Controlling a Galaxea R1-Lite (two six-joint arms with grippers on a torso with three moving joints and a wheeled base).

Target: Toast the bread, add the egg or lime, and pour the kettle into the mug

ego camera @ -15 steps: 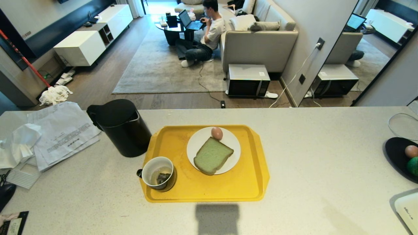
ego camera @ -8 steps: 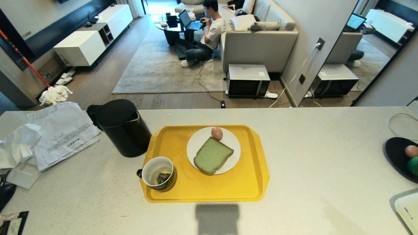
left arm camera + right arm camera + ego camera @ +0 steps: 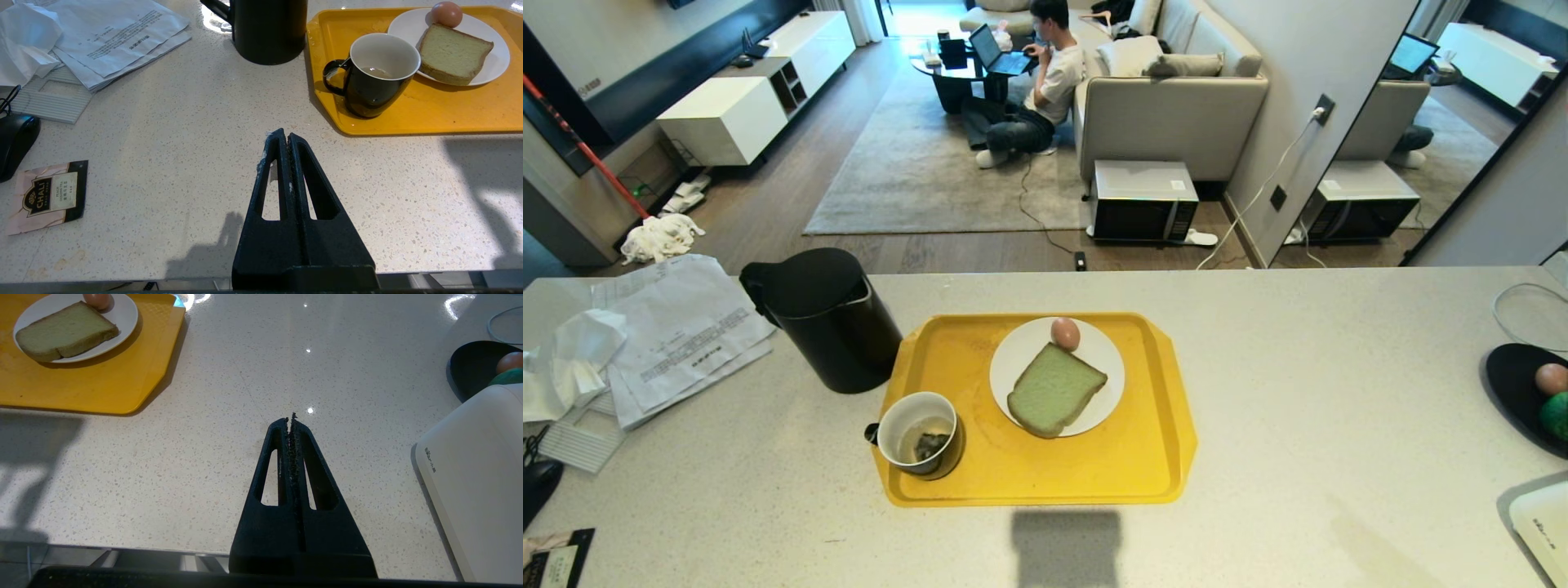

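The pale speckled worktop (image 3: 1298, 392) carries a yellow tray (image 3: 1143, 465), taken here as the landmark. The kettle (image 3: 829, 322) stands upright on the worktop, touching or just beside the tray's far-left corner. On the tray sits a white plate (image 3: 1013, 359) toward its far side; the bread (image 3: 1054, 389) lies flat on that plate with the egg (image 3: 1065, 333) at its far edge, touching or nearly so. The mug (image 3: 920, 434) stands upright in the tray's near-left corner, holding a little liquid and a dark lump (likely a tea bag). Well to the right of the tray, a black dish (image 3: 1515, 392) holds a second egg (image 3: 1551, 379) and the lime (image 3: 1556, 415).

Judged from this layout, every step appears done. Risks from here: the egg could roll off the plate if the tray or plate is nudged; the mug, close to the tray rim and to the kettle, could be tipped by a careless sweep of an arm.

Both arms sit low at the near edge of the worktop, outside the head view. The left gripper (image 3: 284, 136), jaws pressed together and empty, points toward the mug's side of the tray. The right gripper (image 3: 291, 420), jaws likewise together and empty, points over bare worktop to the right of the tray, beside a white appliance (image 3: 478, 477).
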